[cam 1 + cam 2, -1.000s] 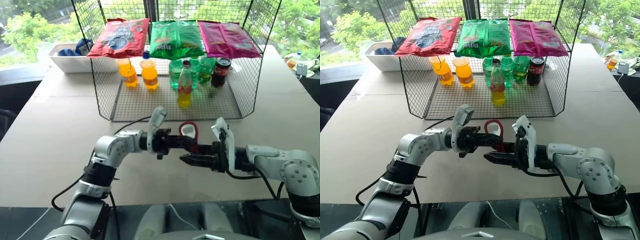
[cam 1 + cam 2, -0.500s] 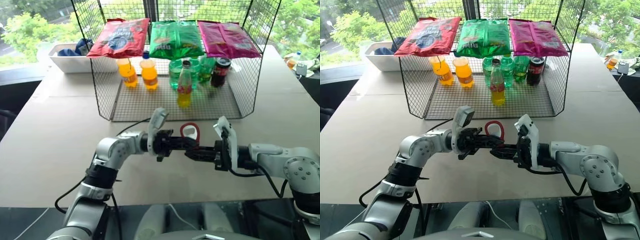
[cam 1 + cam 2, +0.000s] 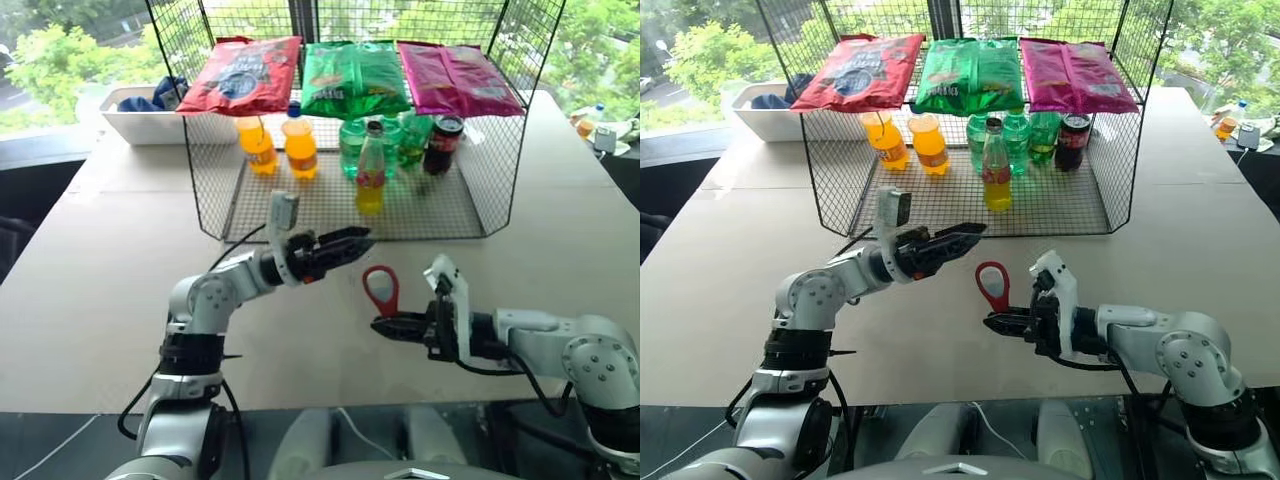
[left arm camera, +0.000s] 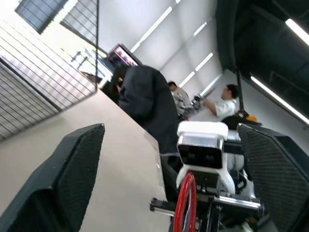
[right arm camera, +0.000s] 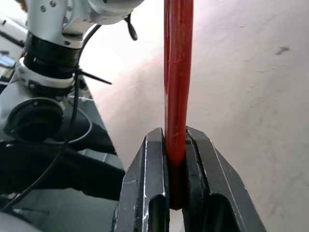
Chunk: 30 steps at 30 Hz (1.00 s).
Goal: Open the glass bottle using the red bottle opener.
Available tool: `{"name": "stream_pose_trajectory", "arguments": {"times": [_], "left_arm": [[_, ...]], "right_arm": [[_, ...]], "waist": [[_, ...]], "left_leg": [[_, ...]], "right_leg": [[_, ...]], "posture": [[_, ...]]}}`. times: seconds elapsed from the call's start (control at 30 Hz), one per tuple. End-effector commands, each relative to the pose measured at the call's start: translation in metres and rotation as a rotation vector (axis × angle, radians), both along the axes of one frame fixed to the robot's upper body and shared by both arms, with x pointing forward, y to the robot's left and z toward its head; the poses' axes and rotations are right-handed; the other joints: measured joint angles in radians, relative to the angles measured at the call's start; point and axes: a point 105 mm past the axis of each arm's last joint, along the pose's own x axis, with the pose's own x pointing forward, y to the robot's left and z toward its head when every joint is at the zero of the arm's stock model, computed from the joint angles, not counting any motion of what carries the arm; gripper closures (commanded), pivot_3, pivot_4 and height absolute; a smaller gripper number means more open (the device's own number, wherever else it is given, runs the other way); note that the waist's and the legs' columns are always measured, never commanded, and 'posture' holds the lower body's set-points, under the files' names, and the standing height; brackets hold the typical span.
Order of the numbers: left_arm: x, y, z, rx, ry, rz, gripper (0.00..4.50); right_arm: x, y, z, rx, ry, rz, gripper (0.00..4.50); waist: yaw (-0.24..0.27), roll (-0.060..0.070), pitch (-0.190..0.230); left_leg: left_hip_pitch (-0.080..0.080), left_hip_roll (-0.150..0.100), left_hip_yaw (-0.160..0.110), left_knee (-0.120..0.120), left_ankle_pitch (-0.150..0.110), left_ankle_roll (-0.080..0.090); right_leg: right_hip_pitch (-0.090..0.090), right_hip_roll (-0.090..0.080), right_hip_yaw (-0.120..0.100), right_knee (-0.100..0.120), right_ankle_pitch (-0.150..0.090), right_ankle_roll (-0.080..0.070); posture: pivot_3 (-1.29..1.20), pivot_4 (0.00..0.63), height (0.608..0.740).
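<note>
Right tool (image 3: 385,325) pinched tight on the handle of the red bottle opener (image 3: 381,289), loop head standing upright above the counter (image 3: 100,260); left tool (image 3: 345,243) spread wide and empty, raised off to the side and aimed toward the wire rack (image 3: 300,205). Glass bottle (image 3: 370,170) upright on the rack floor at the front of the green plastic bottles (image 3: 352,143), dark cap in place, well apart from both tools. Opener in hand, then, but by the look of it the bottle not yet grasped, the opener head not yet hooked on the cap, the prying all to come.
</note>
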Motion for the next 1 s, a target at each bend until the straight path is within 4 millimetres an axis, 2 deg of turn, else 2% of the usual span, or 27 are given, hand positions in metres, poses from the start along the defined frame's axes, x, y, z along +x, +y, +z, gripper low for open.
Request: {"name": "stream_pose_trajectory", "arguments": {"times": [0.03,0.17,0.33,0.43,0.67,0.87,1.0], "left_arm": [[0.037,0.003,0.017,0.013,-0.171,0.26,0.1],[0.06,-0.014,0.017,0.143,-0.402,0.427,0.1],[0.08,-0.027,0.024,0.189,-0.575,0.609,0.1],[0.087,-0.033,0.02,0.251,-0.655,0.676,0.1],[0.111,-0.039,0.013,0.372,-0.709,0.779,0.1],[0.124,-0.051,0.016,0.377,-0.644,0.783,0.1],[0.129,-0.068,0.01,0.439,-0.601,0.74,0.1]], "right_arm": [[0.011,-0.011,0.006,-0.001,-0.07,-0.129,4.5],[0.028,-0.025,0.002,-0.02,-0.105,-0.255,4.5],[0.03,-0.028,0.002,-0.023,-0.135,-0.287,4.5],[0.027,-0.028,0.002,-0.025,-0.151,-0.296,4.5],[0.028,-0.03,0.007,-0.04,-0.207,-0.332,4.5],[0.026,-0.031,0.006,-0.065,-0.229,-0.347,4.5],[0.039,-0.04,0.015,-0.148,-0.375,-0.42,4.5]], "waist": [[0.007,0.0,0.0],[0.012,-0.001,0.0],[0.019,-0.001,0.0],[0.021,-0.001,0.001],[0.02,-0.003,0.002],[0.018,-0.004,0.002],[0.019,-0.005,0.003]], "left_leg": [[0.0,0.0,0.0,0.0,0.0,0.0],[0.0,-0.001,0.002,0.0,0.0,0.0],[-0.001,-0.001,0.002,-0.001,0.0,0.0],[-0.001,-0.001,0.001,-0.001,0.0,0.0],[-0.001,-0.002,0.001,0.0,0.0,0.0],[-0.001,-0.003,0.001,0.0,0.0,0.0],[-0.002,-0.004,0.0,0.0,0.0,0.001]], "right_leg": [[0.0,0.0,0.0,0.0,0.0,0.0],[0.0,0.0,0.001,0.0,0.0,0.0],[-0.001,0.0,0.001,-0.001,0.0,0.0],[-0.001,0.0,0.0,-0.002,0.0,0.0],[0.0,0.001,0.0,-0.001,0.0,0.001],[-0.001,0.0,-0.001,-0.001,0.0,0.001],[-0.001,0.0,-0.002,0.0,0.0,0.001]], "posture": [[0.0,0.15,0.74],[0.0,0.15,0.74],[0.0,0.15,0.74],[0.0,0.15,0.74],[0.0,0.15,0.74],[0.0,0.15,0.74],[0.0,0.15,0.74]]}}
